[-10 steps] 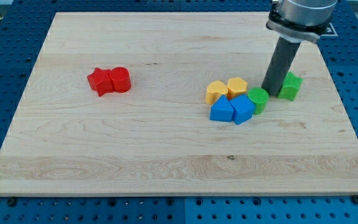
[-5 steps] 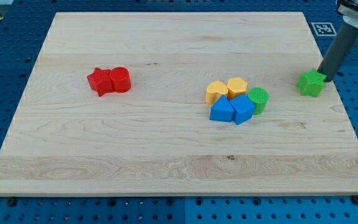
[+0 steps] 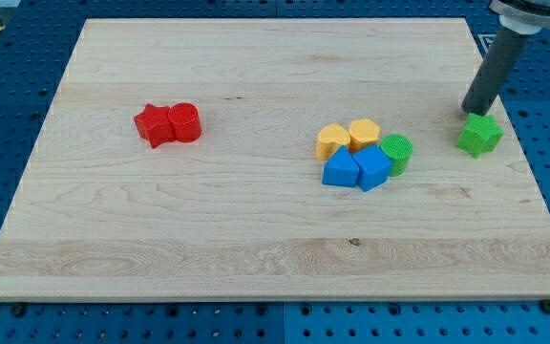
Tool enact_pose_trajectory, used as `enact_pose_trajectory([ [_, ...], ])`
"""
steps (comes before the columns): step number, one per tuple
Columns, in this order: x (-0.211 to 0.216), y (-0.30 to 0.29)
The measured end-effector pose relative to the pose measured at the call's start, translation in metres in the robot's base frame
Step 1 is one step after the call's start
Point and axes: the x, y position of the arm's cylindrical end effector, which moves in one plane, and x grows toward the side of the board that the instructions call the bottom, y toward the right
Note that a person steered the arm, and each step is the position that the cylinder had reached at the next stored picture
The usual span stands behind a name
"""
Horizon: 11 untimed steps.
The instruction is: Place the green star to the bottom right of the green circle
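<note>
1. Nearest on the desk (image 3: 256, 239): blue blocks (image 3: 356, 169), then the green circle (image 3: 397, 153).
2. The green star (image 3: 479, 134) lies well to the circle's right, level or slightly higher.
3. My tip (image 3: 470, 112) stands just above the star.
4. There are no fingers on this rod.

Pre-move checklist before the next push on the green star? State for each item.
1. My tip visible: ok, at the view's top side of the green star.
2. Tip on the right side to push the star toward the view's bottom: ok.
3. Tip touching the star: cannot tell; it sits very close to its top-left edge.
4. Star at the bottom right of the green circle: not ok, it lies to the right and slightly higher.
5. Path below the star free of blocks: ok.
6. Star near the board's right edge: ok, margin remains.
</note>
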Motion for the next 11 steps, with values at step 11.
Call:
enact_pose_trajectory([
  [11,0.092,0.0],
])
